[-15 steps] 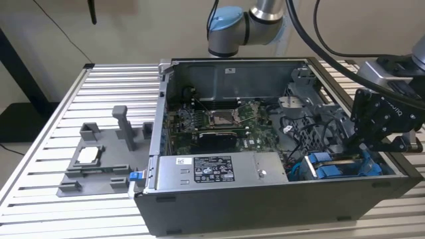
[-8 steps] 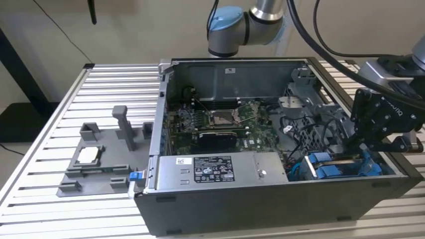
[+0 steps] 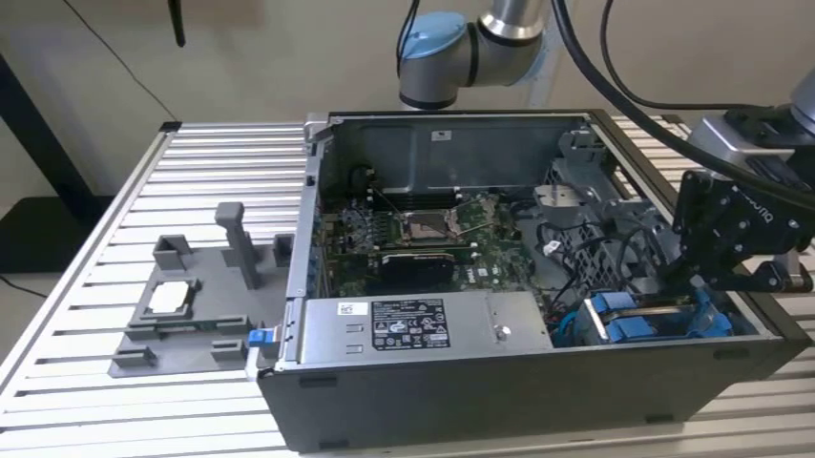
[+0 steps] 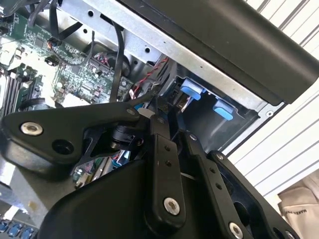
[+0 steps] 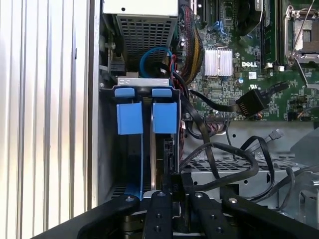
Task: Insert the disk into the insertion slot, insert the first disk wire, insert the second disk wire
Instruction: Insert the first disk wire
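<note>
The disk [image 5: 154, 162] stands on edge in the insertion slot [image 5: 107, 149], its blue frame strip running down beside the slot's two blue fittings [image 5: 129, 118]. In the exterior view the disk's blue frame [image 3: 703, 320] shows at the case's front corner on that view's right, beside the blue fittings [image 3: 620, 320]. My gripper [image 3: 694, 281] hangs right over it. In both wrist views its fingers [image 5: 167, 185] are drawn close together at the disk's near end [image 4: 164, 105]. They hold one disk wire's black connector; another black connector [image 5: 249, 102] over the board and a thin lead [image 5: 275, 133] lie loose.
The grey labelled power supply [image 3: 407, 324] fills the case's front. The motherboard [image 3: 421, 239] lies behind it. Black cables [image 5: 224, 159] loop beside the slot. A grey fixture [image 3: 191, 305] sits on the slatted table at the exterior view's left.
</note>
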### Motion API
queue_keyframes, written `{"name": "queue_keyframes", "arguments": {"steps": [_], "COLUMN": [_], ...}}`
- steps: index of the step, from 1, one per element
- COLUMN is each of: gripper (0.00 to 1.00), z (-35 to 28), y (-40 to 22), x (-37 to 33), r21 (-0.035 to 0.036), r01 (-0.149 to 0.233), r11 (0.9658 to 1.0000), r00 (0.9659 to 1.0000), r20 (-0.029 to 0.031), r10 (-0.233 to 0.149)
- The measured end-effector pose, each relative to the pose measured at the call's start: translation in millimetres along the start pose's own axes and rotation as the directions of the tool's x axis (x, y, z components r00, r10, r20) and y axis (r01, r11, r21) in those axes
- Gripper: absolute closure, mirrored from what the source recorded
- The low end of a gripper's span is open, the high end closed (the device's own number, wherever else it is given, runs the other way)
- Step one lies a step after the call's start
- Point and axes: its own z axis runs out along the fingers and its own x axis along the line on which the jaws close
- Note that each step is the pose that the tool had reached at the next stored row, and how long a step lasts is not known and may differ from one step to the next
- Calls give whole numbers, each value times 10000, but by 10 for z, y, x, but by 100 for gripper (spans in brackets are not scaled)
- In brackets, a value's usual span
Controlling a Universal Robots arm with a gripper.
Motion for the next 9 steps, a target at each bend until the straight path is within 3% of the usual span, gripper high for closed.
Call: {"name": "queue_keyframes", "arguments": {"steps": [9], "gripper": [81], "z": [0], "y": [-1], "x": [4], "r21": [47], "r01": [3], "r11": [10000], "r00": [10000], "r20": [2], "r10": [-3]}}
